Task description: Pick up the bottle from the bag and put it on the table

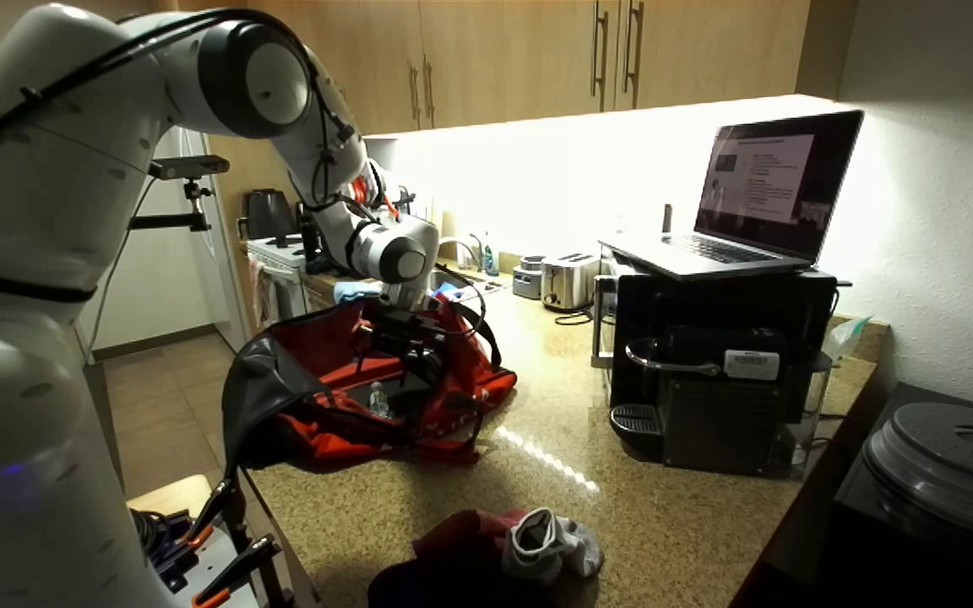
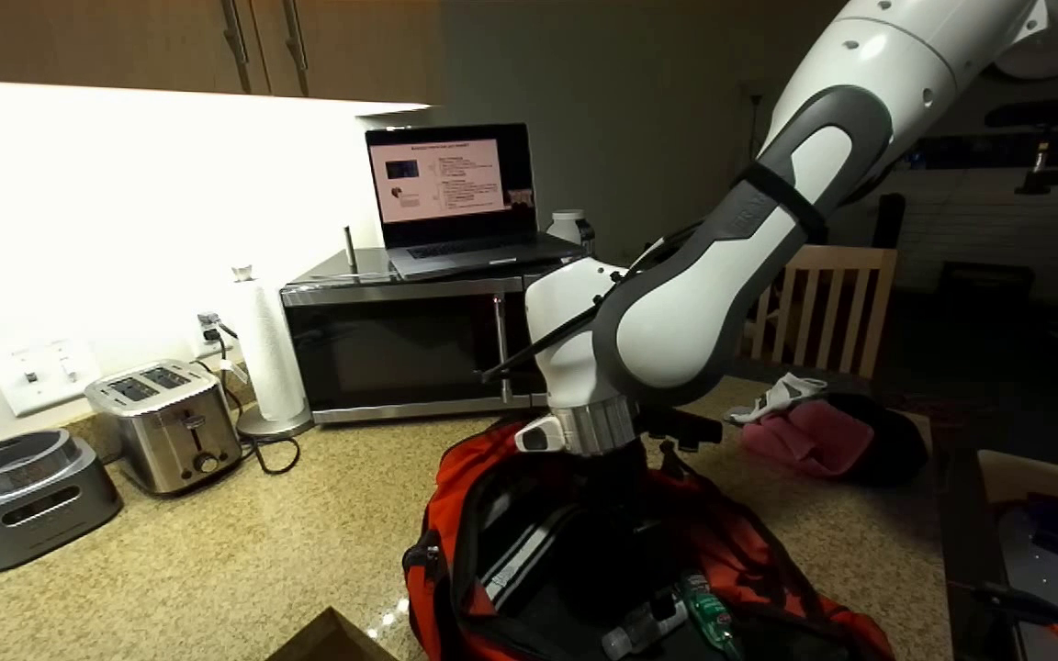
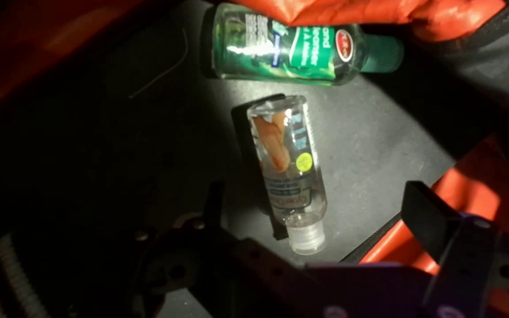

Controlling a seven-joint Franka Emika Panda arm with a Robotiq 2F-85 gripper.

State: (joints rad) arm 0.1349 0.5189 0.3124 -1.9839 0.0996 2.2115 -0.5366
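Observation:
The red bag with black trim (image 1: 444,443) lies open on the speckled tan table (image 1: 664,523); it also shows in an exterior view (image 2: 749,551). A clear bottle with a white cap (image 3: 290,163) lies on the bag's dark floor; it shows in both exterior views (image 1: 379,401) (image 2: 644,628). A green hand-cleanser bottle (image 3: 281,48) lies beside it, partly under a red fold, also visible in an exterior view (image 2: 708,615). My gripper (image 3: 314,194) is open inside the bag, fingers pointing down, apart on either side of the clear bottle's cap end. Nothing is held.
A black coffee machine (image 1: 714,422) and a microwave (image 2: 400,349) bearing a laptop (image 2: 446,193) stand near the wall. A toaster (image 2: 171,431) stands farther along. A dark-red cloth heap (image 1: 461,536) with a grey-white shoe-like item (image 1: 550,545) lies beyond the bag.

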